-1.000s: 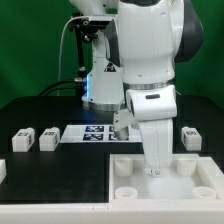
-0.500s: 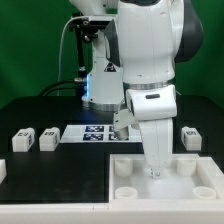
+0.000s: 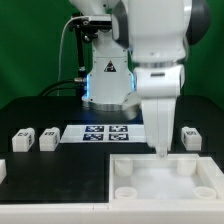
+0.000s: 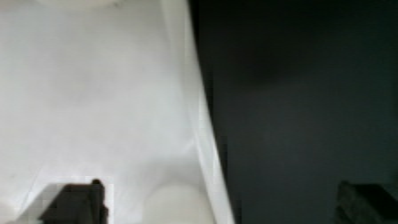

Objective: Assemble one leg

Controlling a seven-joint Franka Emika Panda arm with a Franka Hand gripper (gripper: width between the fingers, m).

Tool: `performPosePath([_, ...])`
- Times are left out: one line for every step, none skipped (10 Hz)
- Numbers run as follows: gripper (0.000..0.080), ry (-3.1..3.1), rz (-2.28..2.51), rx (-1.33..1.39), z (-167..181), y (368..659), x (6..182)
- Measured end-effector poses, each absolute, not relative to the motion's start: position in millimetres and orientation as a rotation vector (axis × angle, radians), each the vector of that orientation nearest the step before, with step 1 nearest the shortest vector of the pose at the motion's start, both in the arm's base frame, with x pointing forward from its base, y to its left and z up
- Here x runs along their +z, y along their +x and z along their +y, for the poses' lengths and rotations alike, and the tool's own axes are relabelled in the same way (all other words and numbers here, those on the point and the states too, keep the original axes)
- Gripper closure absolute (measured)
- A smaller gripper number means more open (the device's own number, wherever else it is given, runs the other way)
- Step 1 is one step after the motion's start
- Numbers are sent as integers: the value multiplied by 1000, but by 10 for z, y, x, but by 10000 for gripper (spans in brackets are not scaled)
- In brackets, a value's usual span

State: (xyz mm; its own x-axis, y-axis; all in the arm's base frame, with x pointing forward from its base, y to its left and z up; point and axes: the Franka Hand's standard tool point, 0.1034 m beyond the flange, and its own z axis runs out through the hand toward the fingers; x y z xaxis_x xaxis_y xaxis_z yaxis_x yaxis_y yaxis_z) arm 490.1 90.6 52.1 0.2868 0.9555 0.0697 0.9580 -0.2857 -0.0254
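Three legs show in the exterior view, each a small white block with a tag: two at the left point(image 3: 22, 139) point(image 3: 47, 139) and one at the right point(image 3: 190, 137), all on the black table. My gripper point(image 3: 160, 150) hangs over the far rim of the large white tray-shaped part point(image 3: 150, 160), well apart from every leg. In the wrist view the gripper point(image 4: 222, 205) is open: its two dark fingertips point(image 4: 71, 205) stand wide apart with nothing between them. Under them lie the white part's edge point(image 4: 107, 100) and the dark table point(image 4: 302, 100).
The marker board point(image 3: 100, 133) lies on the table behind the tray part, between the legs. The tray part has round corner holes point(image 3: 126, 190). Another white piece point(image 3: 2, 170) shows at the exterior view's left edge. The arm's base point(image 3: 105, 80) stands at the back.
The arm has swung toward the exterior view's right and risen a little. The gripper has come up from inside the tray part to above its far rim.
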Motion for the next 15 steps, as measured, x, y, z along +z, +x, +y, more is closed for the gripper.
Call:
performPosePath([151,-2516,-1791,-78,1056,4949,651])
performPosePath([151,-2576,-1706,-102,1169,4942,666])
performPosePath([151,-2713,-1465,-99,1284,4936,682])
performPosePath([151,-2787,-1311,-103,1346,4961,706])
performPosePath([151,-2823,-1222,-97,1338,4953,696])
performPosePath([151,-2882,-1052,-91,1345,4950,694])
performPosePath([151,-2923,-915,-86,1352,4948,694])
performPosePath([151,-2954,-786,-78,1376,4933,691])
performPosePath([151,-3015,-466,-45,1523,4833,672])
performPosePath([151,-3034,-294,-28,1641,4733,635])
performPosePath([151,-3038,-133,-8,1703,4627,586])
performPosePath([151,-3023,94,8,1735,4568,549])
performPosePath([151,-3024,53,30,1728,4553,543])
performPosePath([151,-3029,47,75,1721,4553,546])
performPosePath([151,-3033,30,115,1713,4528,538])
